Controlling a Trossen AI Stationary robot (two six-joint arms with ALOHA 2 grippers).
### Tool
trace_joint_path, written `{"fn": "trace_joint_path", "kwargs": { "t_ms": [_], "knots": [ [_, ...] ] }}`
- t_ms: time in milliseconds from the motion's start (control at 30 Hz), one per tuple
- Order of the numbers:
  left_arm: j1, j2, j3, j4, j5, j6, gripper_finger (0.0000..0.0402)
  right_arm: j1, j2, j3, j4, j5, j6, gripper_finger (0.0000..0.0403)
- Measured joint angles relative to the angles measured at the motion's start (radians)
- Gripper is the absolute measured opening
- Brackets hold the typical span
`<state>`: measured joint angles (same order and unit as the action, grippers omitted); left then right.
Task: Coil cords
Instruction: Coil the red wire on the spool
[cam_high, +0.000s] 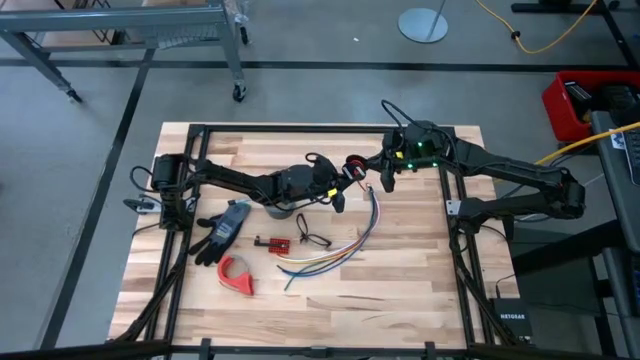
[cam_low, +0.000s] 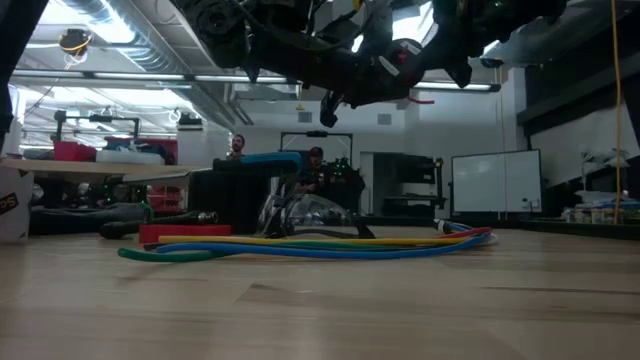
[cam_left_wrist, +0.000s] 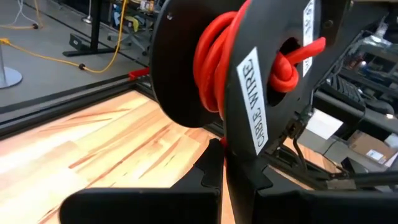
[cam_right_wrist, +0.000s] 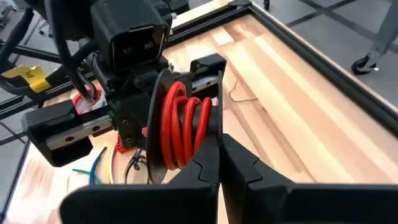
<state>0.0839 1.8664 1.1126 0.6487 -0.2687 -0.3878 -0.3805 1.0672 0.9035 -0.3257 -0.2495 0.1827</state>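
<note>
The red cord (cam_left_wrist: 214, 59) is wound in several turns on a black spool (cam_high: 355, 168) that hangs above the table's middle, far half. One red end (cam_left_wrist: 305, 50) pokes out through a hole in the labelled flange. My left gripper (cam_left_wrist: 222, 165) comes from the table's left and is shut on the spool. My right gripper (cam_right_wrist: 221, 149) comes from the right and is shut on the same spool. In the low view the spool (cam_low: 405, 55) shows high above the wood. My left gripper pinches the rim of the spool's labelled flange (cam_left_wrist: 239, 149) between its two fingers, coming nearly level from the table's left. The spool is lifted clear of the table, flanges upright. My right gripper pinches the rim of the flange nearest it (cam_right_wrist: 216, 121) between its two fingers, slanting down from the table's right. The red turns (cam_right_wrist: 180, 124) sit just beyond that flange. The spool is held in the air between both grippers.
A bundle of multicoloured wires (cam_high: 340, 245) lies on the wood below the spool, beside a thin black looped cord (cam_high: 310, 238) and a small red part (cam_high: 272, 243). A black glove (cam_high: 222, 230) and a red tape holder (cam_high: 237, 275) lie near the left.
</note>
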Motion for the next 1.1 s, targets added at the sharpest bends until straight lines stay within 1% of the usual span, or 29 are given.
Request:
{"fn": "trace_joint_path", "kwargs": {
  "t_ms": [300, 500, 600, 700, 800, 900, 1100],
  "knots": [
    [-0.013, 0.000, 0.000, -0.001, 0.000, 0.031, 0.0000, 0.000, -0.004, 0.001, -0.025, -0.060, 0.054, 0.0001],
    [-0.013, 0.000, 0.000, -0.005, 0.000, 0.081, 0.0000, 0.000, -0.011, 0.000, -0.031, -0.091, 0.100, 0.0001],
    [-0.014, 0.000, 0.000, -0.005, 0.003, 0.107, 0.0003, -0.006, -0.021, -0.001, -0.045, -0.136, 0.137, 0.0001],
    [-0.023, -0.001, 0.001, 0.001, 0.002, 0.138, 0.0004, -0.027, -0.034, -0.001, -0.069, -0.211, 0.193, 0.0001],
    [-0.032, -0.001, 0.002, 0.007, 0.001, 0.178, 0.0004, -0.048, -0.052, -0.001, -0.099, -0.261, 0.234, 0.0001],
    [-0.041, -0.002, 0.002, 0.020, -0.002, 0.223, 0.0005, -0.066, -0.067, -0.002, -0.128, -0.298, 0.260, 0.0001],
    [-0.054, -0.002, 0.002, 0.031, -0.002, 0.321, 0.0005, -0.066, -0.083, -0.002, -0.182, -0.355, 0.271, 0.0001]
  ]
}}
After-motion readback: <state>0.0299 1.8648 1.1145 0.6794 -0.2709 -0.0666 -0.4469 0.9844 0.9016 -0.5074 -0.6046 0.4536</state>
